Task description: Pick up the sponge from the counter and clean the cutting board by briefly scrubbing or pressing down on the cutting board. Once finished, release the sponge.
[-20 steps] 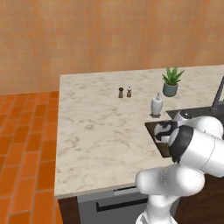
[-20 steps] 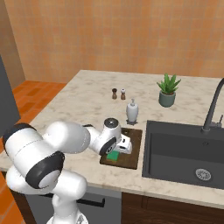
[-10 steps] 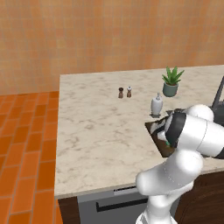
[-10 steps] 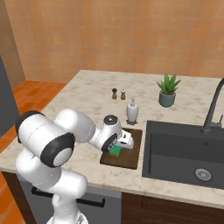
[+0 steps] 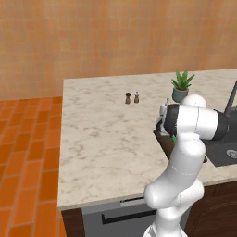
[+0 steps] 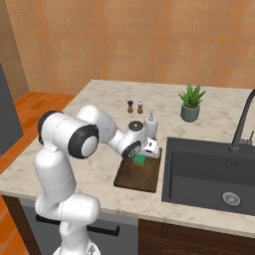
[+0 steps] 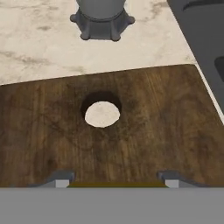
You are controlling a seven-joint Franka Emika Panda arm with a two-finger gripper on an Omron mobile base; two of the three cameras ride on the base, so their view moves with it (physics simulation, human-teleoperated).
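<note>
The sponge (image 6: 141, 159), green top w/ a thin yellow edge, is seen lying on the far end of the cutting board (image 6: 137, 175), pinched between the gripper (image 6: 144, 156) fingers and pressed down onto the wood. In the hand view only a yellow strip of the sponge (image 7: 116, 184) is seen, clamped between the two grey fingertips (image 7: 61, 178), w/ the board (image 7: 166, 127) right below and its round hole (image 7: 102, 113) just ahead. The dark brown board is laid on the counter (image 6: 94, 124), its right edge just beside the dark grey sink (image 6: 209, 174). A soap dispenser (image 6: 151, 124) is placed just beyond the board's far end. Salt & pepper shakers (image 6: 135, 106) are set further back, a potted plant (image 6: 191, 102) beyond the sink's far corner, a black faucet (image 6: 243, 124) at the right. In the left base view the gripper (image 5: 163, 121) is mostly hidden by the arm, at the board (image 5: 164, 139)
</note>
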